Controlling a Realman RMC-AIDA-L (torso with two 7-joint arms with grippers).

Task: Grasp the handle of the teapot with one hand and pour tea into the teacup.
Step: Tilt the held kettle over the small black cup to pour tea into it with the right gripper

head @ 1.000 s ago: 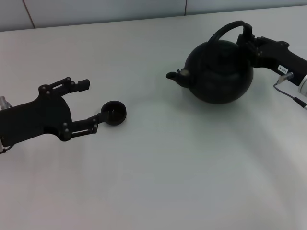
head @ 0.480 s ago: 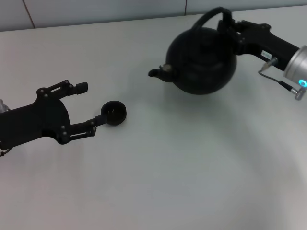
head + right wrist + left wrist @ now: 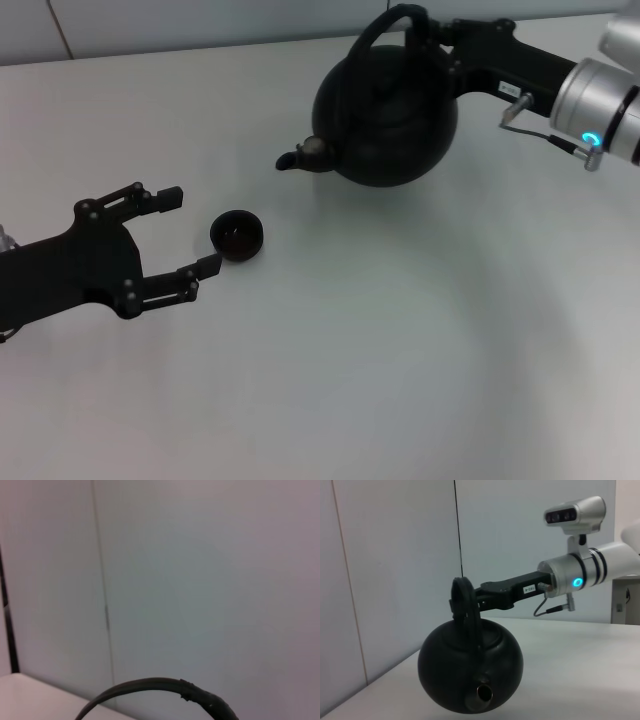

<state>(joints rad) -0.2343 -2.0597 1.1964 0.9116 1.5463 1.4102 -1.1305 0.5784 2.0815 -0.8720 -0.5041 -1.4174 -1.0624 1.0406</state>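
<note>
The glossy black teapot (image 3: 385, 110) hangs in the air at the back right, its spout (image 3: 295, 158) pointing left toward the teacup. My right gripper (image 3: 440, 35) is shut on the arched black handle (image 3: 385, 20) at its right side. The left wrist view shows the teapot (image 3: 470, 665), the handle (image 3: 465, 605) and the right gripper (image 3: 487, 592) clamped on it. The handle's arc also shows in the right wrist view (image 3: 150, 685). The tiny black teacup (image 3: 237, 235) stands on the table, left of and nearer than the spout. My left gripper (image 3: 190, 232) is open just left of the cup, not touching it. No tea shows.
The white table (image 3: 380, 360) runs to a pale panelled wall (image 3: 200, 20) at the back. The right arm's silver wrist (image 3: 600, 95) with a cable reaches in from the right edge.
My right gripper has lifted the teapot and carried it left toward the cup. My left gripper has drawn slightly back from the cup, which has stayed in place.
</note>
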